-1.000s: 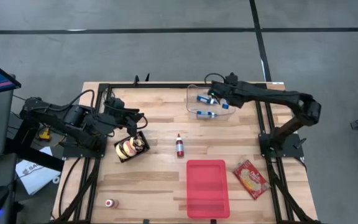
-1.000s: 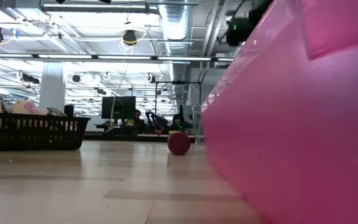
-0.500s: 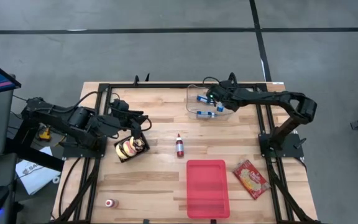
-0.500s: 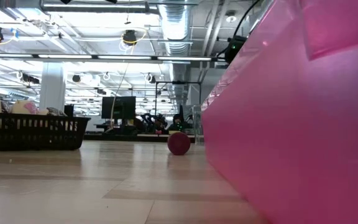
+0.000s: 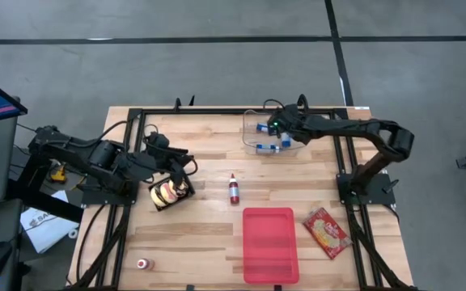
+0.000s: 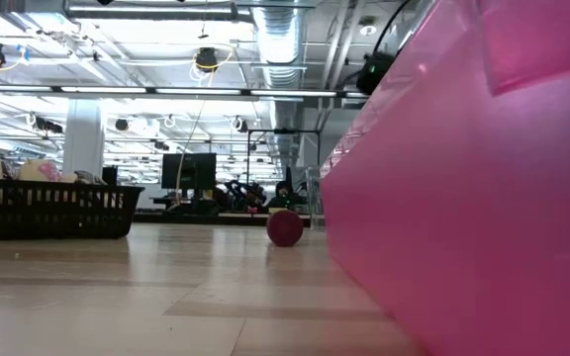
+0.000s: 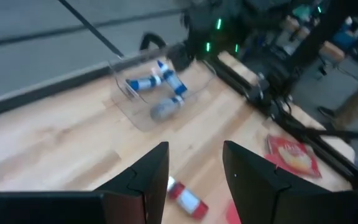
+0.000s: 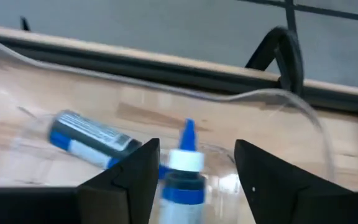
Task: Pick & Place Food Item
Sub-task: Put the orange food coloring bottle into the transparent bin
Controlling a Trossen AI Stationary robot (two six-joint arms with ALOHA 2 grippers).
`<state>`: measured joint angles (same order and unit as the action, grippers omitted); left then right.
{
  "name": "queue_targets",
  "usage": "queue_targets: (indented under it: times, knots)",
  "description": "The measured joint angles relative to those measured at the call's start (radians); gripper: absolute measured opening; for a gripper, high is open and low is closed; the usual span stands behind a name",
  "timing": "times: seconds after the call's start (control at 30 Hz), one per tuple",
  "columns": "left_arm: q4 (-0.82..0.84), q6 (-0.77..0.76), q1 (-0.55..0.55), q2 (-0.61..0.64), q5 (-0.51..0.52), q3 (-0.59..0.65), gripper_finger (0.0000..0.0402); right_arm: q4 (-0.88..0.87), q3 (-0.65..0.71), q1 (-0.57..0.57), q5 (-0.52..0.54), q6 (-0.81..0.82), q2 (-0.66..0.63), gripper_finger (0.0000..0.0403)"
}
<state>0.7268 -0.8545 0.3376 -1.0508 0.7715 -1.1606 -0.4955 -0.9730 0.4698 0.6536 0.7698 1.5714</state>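
Bottles, blue-capped, sit in the clear bin (image 5: 273,136) at the far side of the table (image 5: 209,242), and that's where we have the right gripper (image 5: 275,127). In the right wrist view its fingers stand apart with one upright-looking blue-nozzle bottle (image 8: 182,168) between them and nothing clamped. A second bottle (image 8: 92,138) lies on its side just beside it.

The left gripper (image 5: 186,166) hovers near the black basket (image 5: 171,192) of buns on the left; fingers apart, empty, looking across the table.

Likely step: close on the nozzle bottle and lift it out, probably toward the pink tray (image 5: 270,242). That's our read, not confirmed.

How we'd do it well:
- Centre the fingers on the bottle body, not the thin nozzle; the cap will slip.
- Keep clear of the bin's curved wall; it's transparent and close to the far finger.
- Avoid nudging the lying bottle; it'll roll into the grasp.
- Lift straight up until clear of the rim before travelling.

The red bottle (image 5: 234,190) at table centre and the red snack packet (image 5: 326,231) are untouched.
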Motion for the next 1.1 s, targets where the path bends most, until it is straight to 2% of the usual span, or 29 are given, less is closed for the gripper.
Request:
queue_targets:
  times: [0.13,0.3,0.47,0.7,0.8,0.93,1.1]
  knots:
    - [0.042,-0.003,0.018,0.000,-0.123,0.000,0.0147,-0.024,0.000,-0.044,0.004,0.000,-0.127,0.0187]
    - [0.139,-0.101,0.103,-0.029,-0.347,0.000,0.0147,-0.025,0.000,-0.146,0.004,0.009,-0.316,0.0172]
    - [0.154,-0.115,0.268,-0.125,-0.547,0.000,0.0147,-0.019,0.000,-0.264,0.003,0.016,-0.467,0.0166]
    - [0.179,0.019,0.516,-0.291,-0.897,0.000,0.0149,-0.019,0.000,-0.403,0.023,0.017,-0.610,0.0165]
    - [0.199,0.018,0.601,-0.321,-0.930,-0.008,0.0156,-0.020,0.000,-0.451,0.056,0.028,-0.647,0.0162]
    - [0.210,-0.085,0.669,-0.320,-0.936,-0.011,0.0174,-0.020,0.000,-0.506,0.095,0.032,-0.676,0.0158]
    - [0.200,-0.201,0.701,-0.318,-0.831,-0.004,0.0199,-0.024,0.000,-0.550,0.135,0.035,-0.676,0.0151]
